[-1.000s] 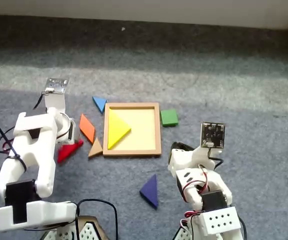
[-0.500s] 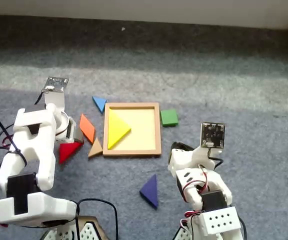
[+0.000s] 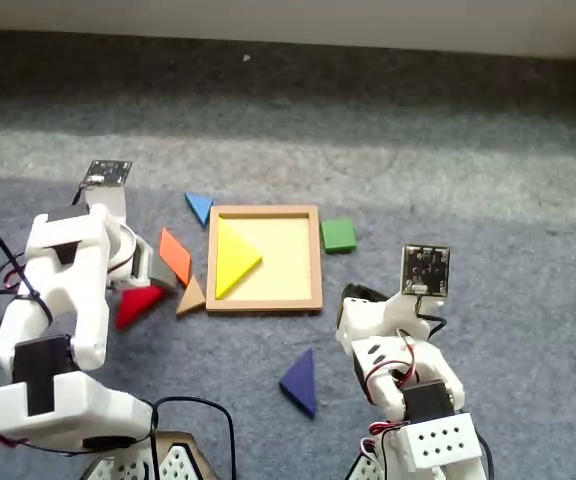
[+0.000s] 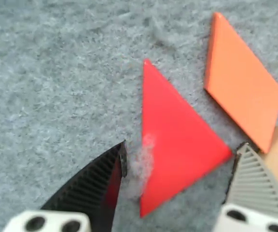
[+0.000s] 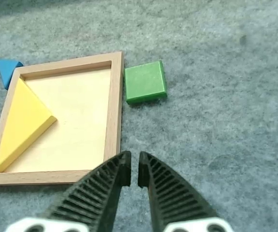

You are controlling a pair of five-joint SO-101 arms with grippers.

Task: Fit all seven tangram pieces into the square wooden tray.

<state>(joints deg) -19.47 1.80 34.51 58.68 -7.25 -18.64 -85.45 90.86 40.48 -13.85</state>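
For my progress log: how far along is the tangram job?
Done: the yellow wooden triangle lies inside the square wooden tray. In hand: left gripper open astride the red triangle. Left: it, orange parallelogram, tan triangle, light-blue triangle, green square, dark-blue triangle.

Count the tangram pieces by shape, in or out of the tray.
Triangles: 5 (yellow triangle, red triangle, light blue triangle, tan triangle, dark blue triangle)
Squares: 1 (green square)
Parallelograms: 1 (orange parallelogram)
Total: 7
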